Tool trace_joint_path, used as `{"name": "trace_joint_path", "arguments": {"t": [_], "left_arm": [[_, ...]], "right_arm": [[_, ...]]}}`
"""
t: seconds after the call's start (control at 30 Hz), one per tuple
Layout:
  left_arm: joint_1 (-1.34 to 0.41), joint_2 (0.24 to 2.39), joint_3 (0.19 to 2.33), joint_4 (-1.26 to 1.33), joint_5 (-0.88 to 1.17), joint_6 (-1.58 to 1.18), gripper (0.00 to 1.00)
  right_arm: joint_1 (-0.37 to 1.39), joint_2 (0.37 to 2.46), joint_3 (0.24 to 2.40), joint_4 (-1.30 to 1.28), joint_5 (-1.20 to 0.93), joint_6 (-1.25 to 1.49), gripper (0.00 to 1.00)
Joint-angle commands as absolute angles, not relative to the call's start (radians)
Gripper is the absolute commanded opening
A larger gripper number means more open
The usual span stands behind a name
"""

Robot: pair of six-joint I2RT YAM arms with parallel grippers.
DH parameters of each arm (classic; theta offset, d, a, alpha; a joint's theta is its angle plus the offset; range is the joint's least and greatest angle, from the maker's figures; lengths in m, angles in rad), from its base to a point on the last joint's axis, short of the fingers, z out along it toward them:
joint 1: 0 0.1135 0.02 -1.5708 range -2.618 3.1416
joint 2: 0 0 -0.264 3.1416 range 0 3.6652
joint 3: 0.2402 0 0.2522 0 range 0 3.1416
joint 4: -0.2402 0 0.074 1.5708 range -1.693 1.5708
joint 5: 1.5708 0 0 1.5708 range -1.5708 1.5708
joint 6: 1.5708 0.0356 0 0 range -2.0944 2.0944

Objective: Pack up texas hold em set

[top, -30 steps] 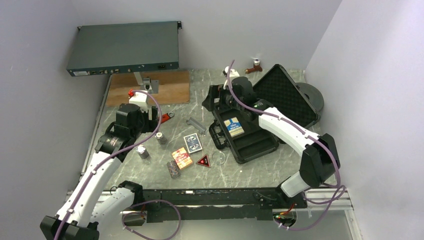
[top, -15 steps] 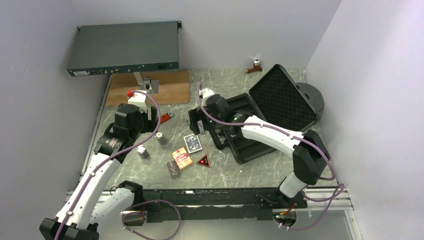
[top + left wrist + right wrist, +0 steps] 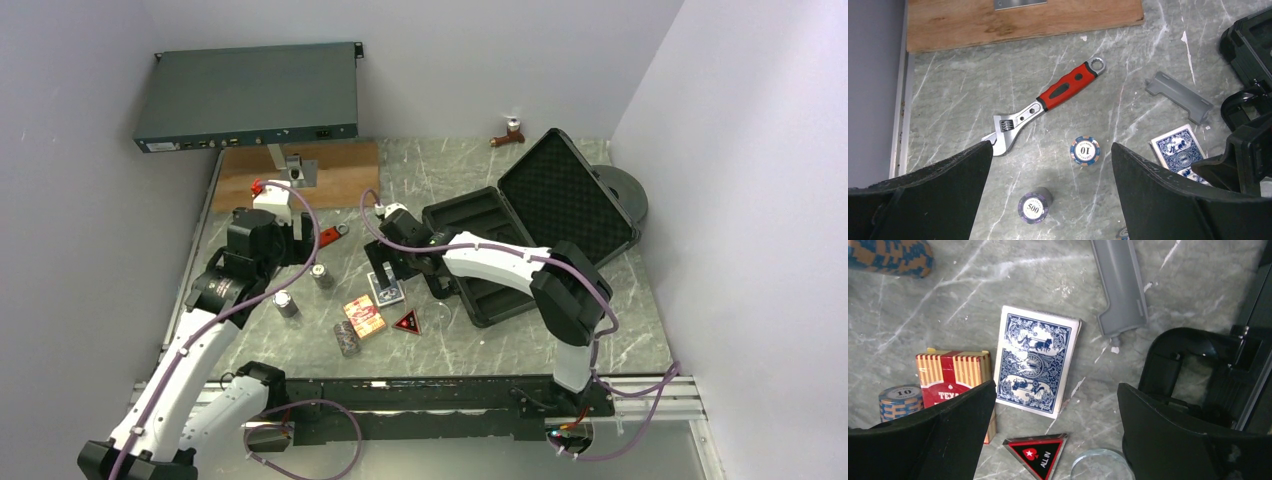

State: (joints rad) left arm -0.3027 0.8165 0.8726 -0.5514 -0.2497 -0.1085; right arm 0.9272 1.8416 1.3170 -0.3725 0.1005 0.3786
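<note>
Alignment should be settled first: the right gripper, jaws spread wide over the blue card deck lying flat beside the red deck, should be lowered squarely astride its long edges before being closed.

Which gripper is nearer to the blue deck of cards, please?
Right. The right gripper hovers directly over the blue deck, fingers open; the left gripper sits apart to its left, by the wrench.
</note>
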Motion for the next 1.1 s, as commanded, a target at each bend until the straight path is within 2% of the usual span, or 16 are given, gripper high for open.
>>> {"name": "trace_joint_path", "arguments": {"t": [0.0,1.07], "left_arm": [[-0.305,0.775,0.903,-0.535,-0.265,-0.101,0.96],[-0.305,0.781,0.906,-0.531,-0.26,-0.095,0.91]], "right_arm": [[0.929,1.825,1.337,-0.392,0.129,0.448,0.94],[0.968,2.01,1.437,-0.417,0.142,0.498,0.93]]}}
